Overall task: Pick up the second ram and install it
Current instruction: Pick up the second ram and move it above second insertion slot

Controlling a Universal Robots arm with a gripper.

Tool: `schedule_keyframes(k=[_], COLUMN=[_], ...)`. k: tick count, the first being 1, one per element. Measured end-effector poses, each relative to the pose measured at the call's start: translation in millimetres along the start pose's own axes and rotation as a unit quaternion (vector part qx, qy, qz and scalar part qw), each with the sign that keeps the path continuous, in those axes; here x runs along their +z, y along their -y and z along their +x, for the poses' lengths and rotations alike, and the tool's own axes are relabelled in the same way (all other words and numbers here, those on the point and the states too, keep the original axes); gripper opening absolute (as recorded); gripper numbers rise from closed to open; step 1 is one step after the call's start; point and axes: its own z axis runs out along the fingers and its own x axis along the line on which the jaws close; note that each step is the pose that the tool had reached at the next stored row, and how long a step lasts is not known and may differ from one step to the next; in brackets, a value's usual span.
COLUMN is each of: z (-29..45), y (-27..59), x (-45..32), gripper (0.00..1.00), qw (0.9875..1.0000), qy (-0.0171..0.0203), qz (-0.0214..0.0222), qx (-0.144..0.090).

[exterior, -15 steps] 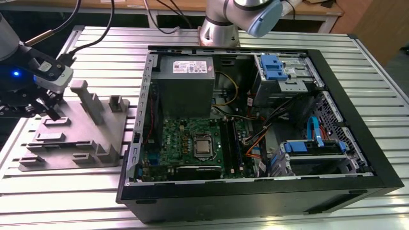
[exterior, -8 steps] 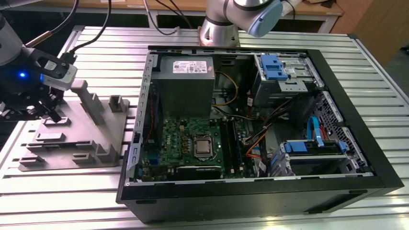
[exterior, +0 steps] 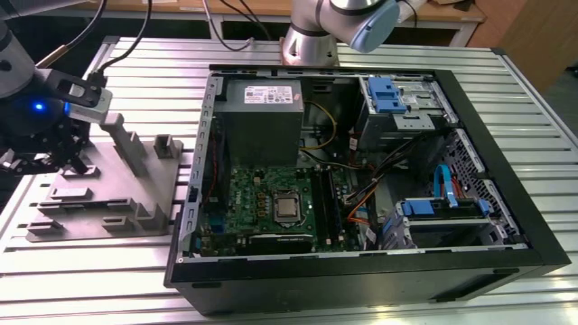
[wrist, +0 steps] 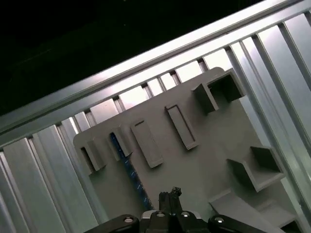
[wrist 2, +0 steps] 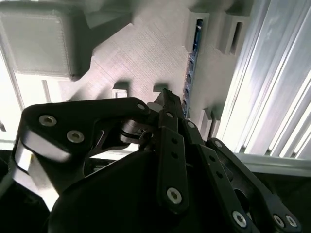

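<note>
Bright light, glaring table (wrist 2: 277, 87), soft shadows

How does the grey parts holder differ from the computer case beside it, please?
The parts holder is pale grey, flat and open; the computer case is black, deep and walled. The holder is much smaller than the case. The holder carries moulded slots and blocks; the case holds a motherboard and cables. Both lie on the slatted metal table.

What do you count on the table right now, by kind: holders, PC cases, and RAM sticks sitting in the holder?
Grey holder: 1
Open PC case: 1
RAM stick standing in the holder, seen in both wrist views: 1
Total: 3
</note>
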Motion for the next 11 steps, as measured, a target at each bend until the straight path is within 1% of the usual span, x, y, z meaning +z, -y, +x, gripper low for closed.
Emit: schedule_keyframes(k=[3,6,9,11], z=[0.0,0.1,0.1,0.1], y=[0.1,0.2,0.2,0.3], x=[1.4,2.7,3.9,4.8], gripper=[0.1,0.1,0.1,0.1], qw=[0.9996,0.9985,0.9967,0.995], qy=[-0.0012,-0.0026,-0.004,-0.0048], qz=[-0.0007,-0.0013,-0.0019,-0.0023], qx=[-0.027,-0.054,-0.082,-0.099])
